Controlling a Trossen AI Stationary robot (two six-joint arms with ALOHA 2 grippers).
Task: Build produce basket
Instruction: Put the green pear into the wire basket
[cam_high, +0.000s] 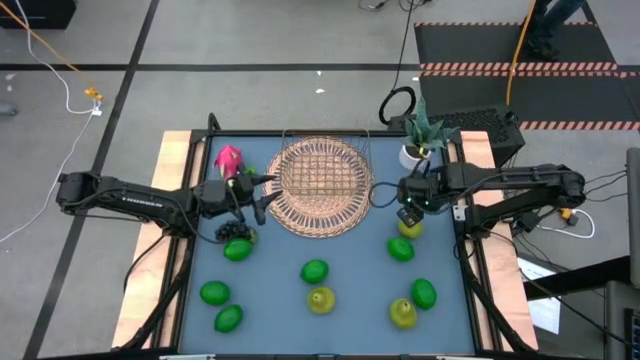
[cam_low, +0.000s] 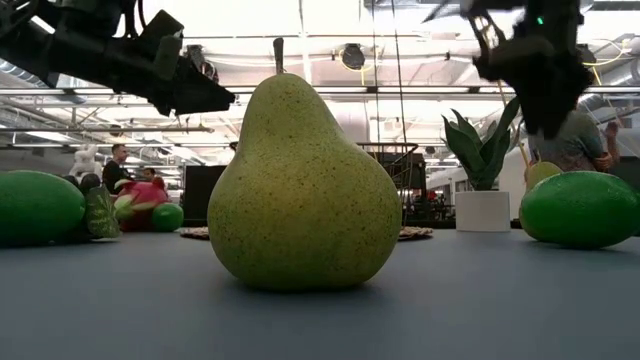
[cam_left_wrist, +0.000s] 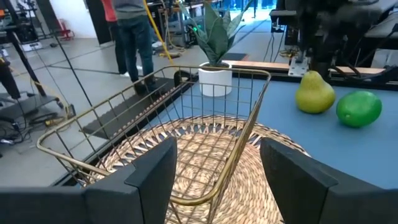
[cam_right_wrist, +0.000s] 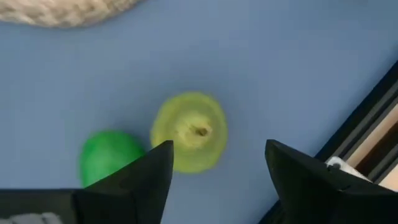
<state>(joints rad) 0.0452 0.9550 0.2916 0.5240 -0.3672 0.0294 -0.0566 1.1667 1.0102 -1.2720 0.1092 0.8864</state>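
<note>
1. High view: limes (cam_high: 314, 270) and pears scattered on the table; wire basket (cam_high: 322, 172) empty on its mat.
2. Low view: nearest pear (cam_low: 303, 186) upright, could roll.
3. Left wrist: my left pincer (cam_left_wrist: 211, 177) open, empty, close to the rim; might snag it.
4. Right wrist: my right pincer (cam_right_wrist: 217, 171) open above a pear (cam_right_wrist: 189, 132); might nudge the lime (cam_right_wrist: 109, 155) touching it.

basket (cam_high: 320, 172) open from above; potted plant (cam_high: 420, 140) crowds its right corner.

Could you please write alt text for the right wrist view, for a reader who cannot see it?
Seen from directly above, a yellow-green pear stands on the blue table touching a green lime, with the right pincer open above them. A woven mat's edge shows at one border.
</note>
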